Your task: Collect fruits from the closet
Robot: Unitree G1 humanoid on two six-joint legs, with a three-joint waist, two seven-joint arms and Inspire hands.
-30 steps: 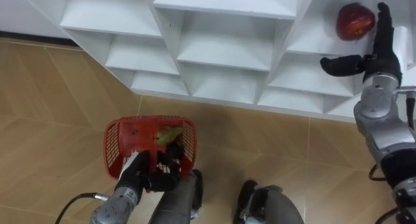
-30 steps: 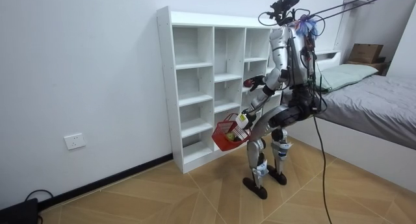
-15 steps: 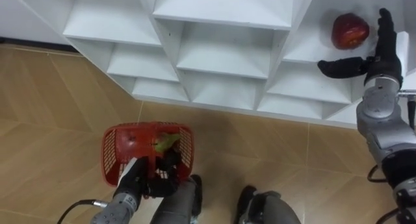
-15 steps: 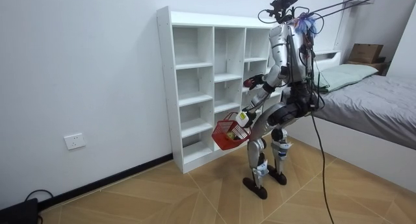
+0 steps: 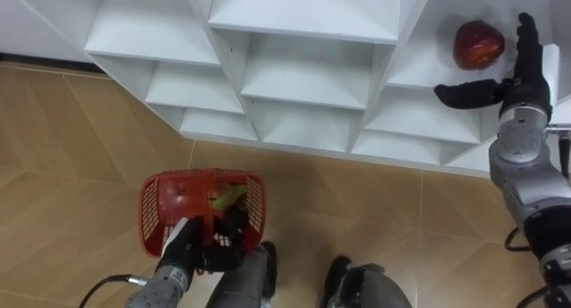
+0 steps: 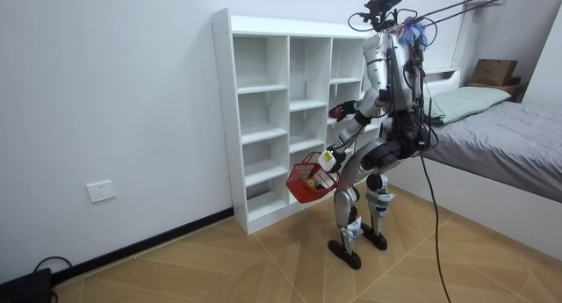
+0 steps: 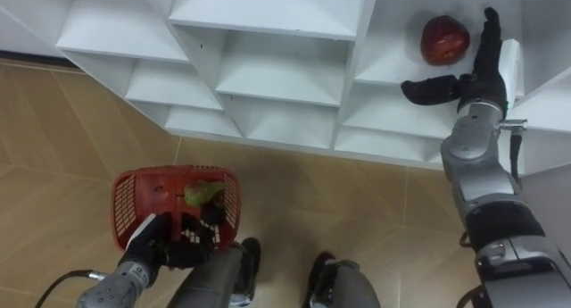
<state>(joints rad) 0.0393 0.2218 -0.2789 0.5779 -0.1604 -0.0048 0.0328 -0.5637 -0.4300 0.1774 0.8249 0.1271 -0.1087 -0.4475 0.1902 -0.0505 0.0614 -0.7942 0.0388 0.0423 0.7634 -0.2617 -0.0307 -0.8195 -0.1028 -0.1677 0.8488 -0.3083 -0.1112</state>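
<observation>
A red apple (image 5: 478,44) lies on a white shelf of the closet (image 5: 303,67), in the right-hand column. My right hand (image 5: 516,69) is open just right of the apple, fingers straight, thumb stretched out below it, apart from the fruit. My left hand (image 5: 198,245) is shut on the handle of a red basket (image 5: 153,210) held low over the floor. In the basket lie a red fruit (image 5: 181,197) and a green-yellow fruit (image 5: 228,197). In the room view I stand facing the closet (image 6: 290,119), bent a little, with the basket (image 6: 306,182) at knee height.
The closet's other compartments are bare white shelves. Wooden floor (image 5: 80,165) lies under the basket. A bed (image 6: 500,154) stands at the room view's right, behind me. A wall socket (image 6: 104,191) sits low on the wall at the room view's left.
The apple and my right hand stand slightly closer together than a second ago; the whole picture has shifted a little. The basket hangs as before.
</observation>
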